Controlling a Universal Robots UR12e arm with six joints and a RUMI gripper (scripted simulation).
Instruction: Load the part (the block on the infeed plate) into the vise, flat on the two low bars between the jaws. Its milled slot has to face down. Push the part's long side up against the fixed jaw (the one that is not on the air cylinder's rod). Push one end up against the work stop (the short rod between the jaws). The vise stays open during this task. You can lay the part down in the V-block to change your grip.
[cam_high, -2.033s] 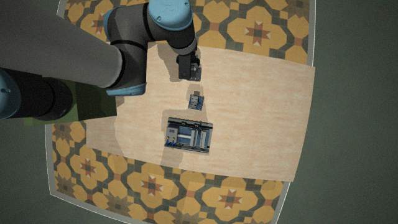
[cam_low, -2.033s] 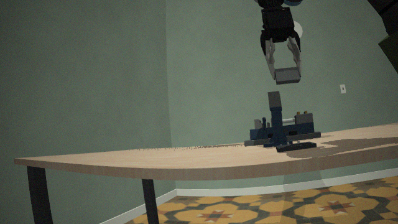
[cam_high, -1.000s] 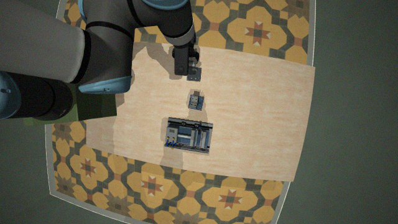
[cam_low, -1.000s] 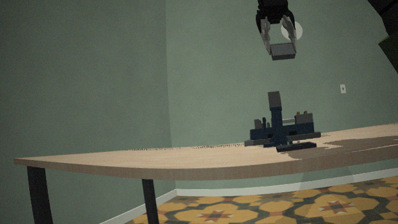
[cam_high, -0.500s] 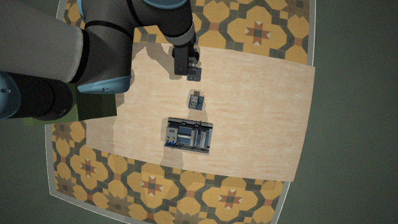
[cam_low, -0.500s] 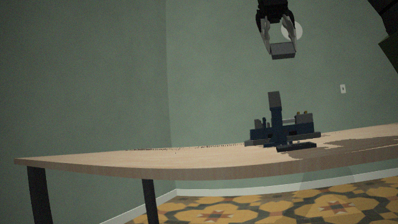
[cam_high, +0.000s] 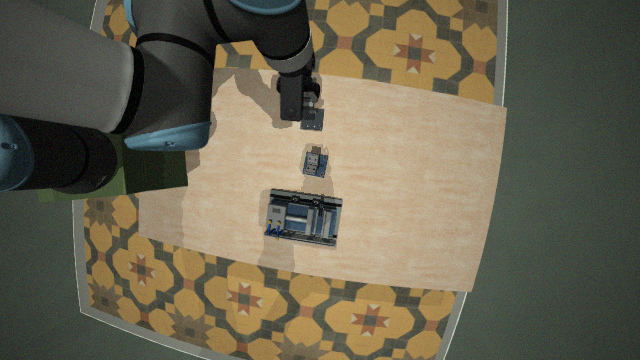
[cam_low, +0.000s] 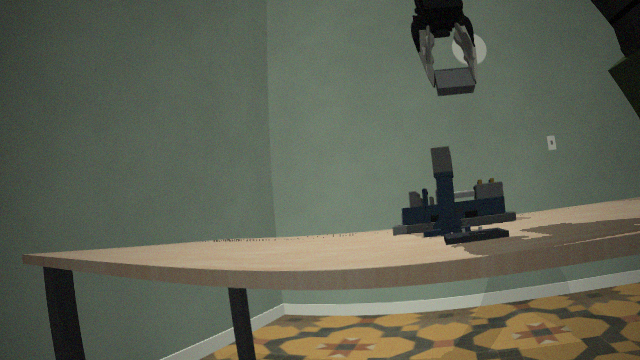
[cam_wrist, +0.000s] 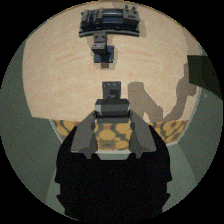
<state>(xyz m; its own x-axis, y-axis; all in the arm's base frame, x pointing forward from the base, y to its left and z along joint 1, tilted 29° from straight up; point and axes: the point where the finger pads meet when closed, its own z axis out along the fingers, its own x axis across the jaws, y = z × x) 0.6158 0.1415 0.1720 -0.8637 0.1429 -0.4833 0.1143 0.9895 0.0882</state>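
My gripper (cam_low: 446, 70) is high above the table, shut on the grey part (cam_low: 454, 81), which it holds by two opposite sides. In the wrist view the part (cam_wrist: 111, 106) sits between the fingertips; I cannot see its slot. The dark infeed plate (cam_high: 312, 120) lies on the table below the gripper and shows bare in the wrist view (cam_wrist: 111, 90). The blue V-block (cam_high: 315, 163) stands between the plate and the vise (cam_high: 305, 217). The vise jaws stand apart with nothing between them.
The robot's arm and base (cam_high: 100, 95) fill the left side of the overhead view. The wooden table (cam_high: 350, 190) stands on a patterned floor. In the side view the V-block post (cam_low: 442, 192) rises in front of the vise (cam_low: 465, 207).
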